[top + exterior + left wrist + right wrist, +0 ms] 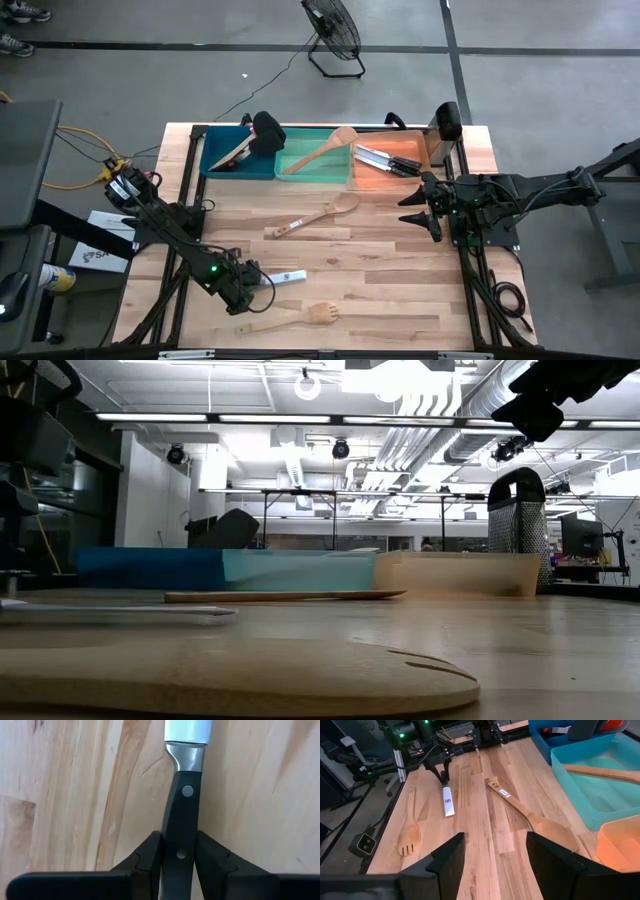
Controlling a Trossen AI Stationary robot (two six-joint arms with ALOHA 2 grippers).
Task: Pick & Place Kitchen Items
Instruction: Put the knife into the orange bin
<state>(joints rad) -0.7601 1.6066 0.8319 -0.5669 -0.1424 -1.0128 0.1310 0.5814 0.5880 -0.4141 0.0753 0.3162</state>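
Observation:
A steel knife with a black riveted handle (182, 815) lies flat on the wooden table (380, 270) near the front left, its blade (291, 277) pointing toward the right edge. My left gripper (256, 286) stands over the handle and is shut on it. Just nearer lies a pale wooden fork (292, 317). A wooden spoon (316, 216) lies at mid-table. My right gripper (418, 210) hangs open above the table's right side, holding nothing. My left gripper pinches the knife's black handle between its two fingers (149, 854), one on each long side, at the middle rivet (181, 854). The fingers come from above, pointing steeply down, and lie across the handle. The knife rests flat on the table.
Along the far edge stand a blue bin (222, 163) holding a black tool, a green bin (318, 165) with a wooden spatula, and an orange bin (392, 172) with knives. A metal grater (517, 525) stands at the far right. The knife lies between spoon and fork.

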